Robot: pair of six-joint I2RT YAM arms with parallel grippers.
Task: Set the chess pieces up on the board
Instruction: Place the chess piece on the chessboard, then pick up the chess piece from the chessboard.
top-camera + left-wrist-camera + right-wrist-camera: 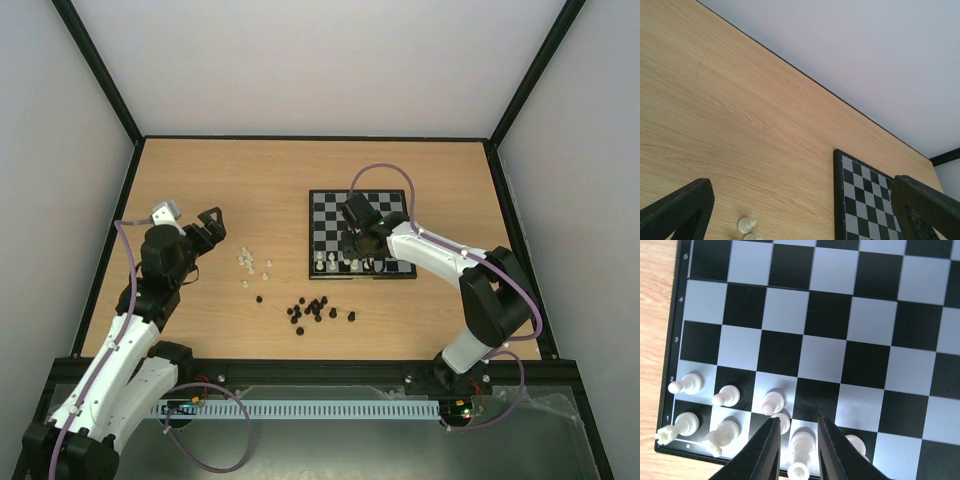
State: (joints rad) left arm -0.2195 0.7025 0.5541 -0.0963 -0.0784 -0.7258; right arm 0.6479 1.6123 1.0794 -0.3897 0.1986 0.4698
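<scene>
The board (360, 205) lies right of centre, with white chess pieces (345, 264) along its near edge. My right gripper (365, 243) hovers over that edge. In the right wrist view its jaws (797, 418) stand slightly apart around a tall white piece (802, 450) on the back row, with a thin gap on each side. Three pawns (725, 396) and other back-row pieces (720, 435) stand to its left. Several loose white pieces (250, 262) lie on the table beside my left gripper (205, 225), which is open and holds nothing.
A scatter of black pieces (315, 308) lies on the wood in front of the board. In the left wrist view the board's left corner (860, 200) and two white pieces (746, 225) show between the wide fingers. Black frame rails border the table.
</scene>
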